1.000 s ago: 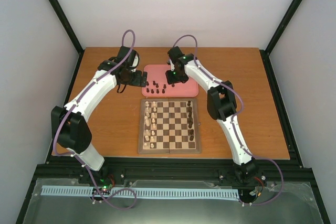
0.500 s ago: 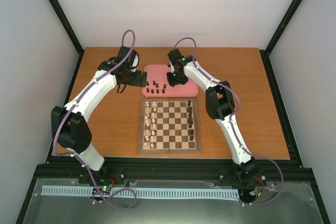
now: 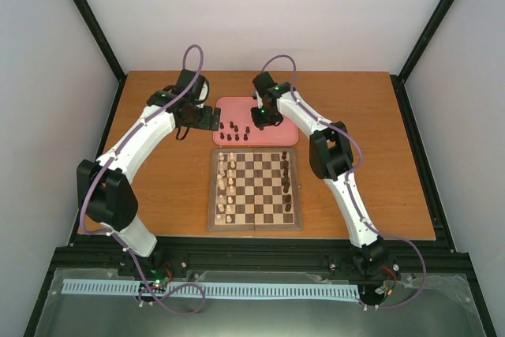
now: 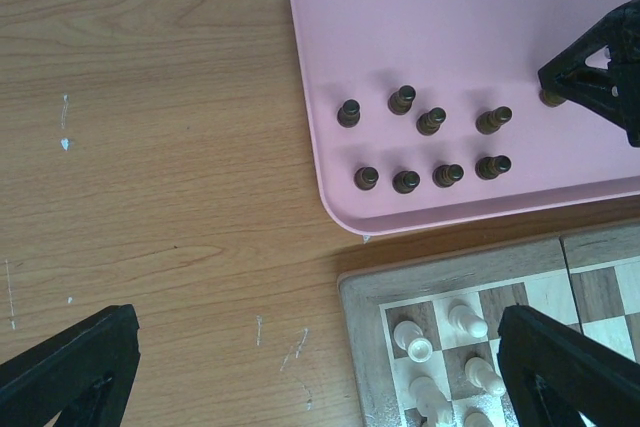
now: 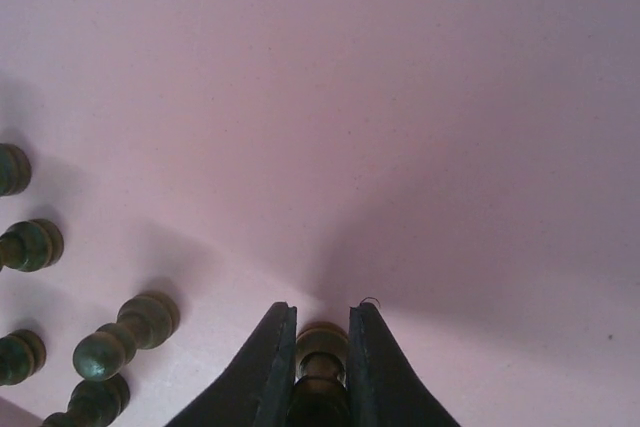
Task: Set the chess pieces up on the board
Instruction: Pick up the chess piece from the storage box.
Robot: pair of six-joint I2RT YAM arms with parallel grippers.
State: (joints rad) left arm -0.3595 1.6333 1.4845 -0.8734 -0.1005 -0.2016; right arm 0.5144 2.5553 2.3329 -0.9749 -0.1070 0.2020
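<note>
My right gripper [image 5: 322,332] is shut on a dark chess piece [image 5: 322,349] that stands on the pink tray [image 5: 400,97]. Several more dark chess pieces [image 4: 430,147] stand in two rows on the tray, to the left of the held one. The board [image 3: 254,226] lies in front of the tray, with several dark pieces [image 3: 286,183] along its right side. My left gripper [image 4: 320,367] hangs open and holds nothing. It is above the bare table by the board's far left corner. From above, the right gripper [image 3: 256,122] sits over the tray's middle.
Cream-white pieces [image 3: 225,183] fill the board's left columns. The pink tray [image 3: 280,133] lies against the board's far edge. Bare wooden table [image 4: 150,147] spreads left of the tray and board. Black frame posts edge the table.
The right gripper's jaws have closed from about half open onto a dark piece on the tray. The left arm has stayed still and open.
</note>
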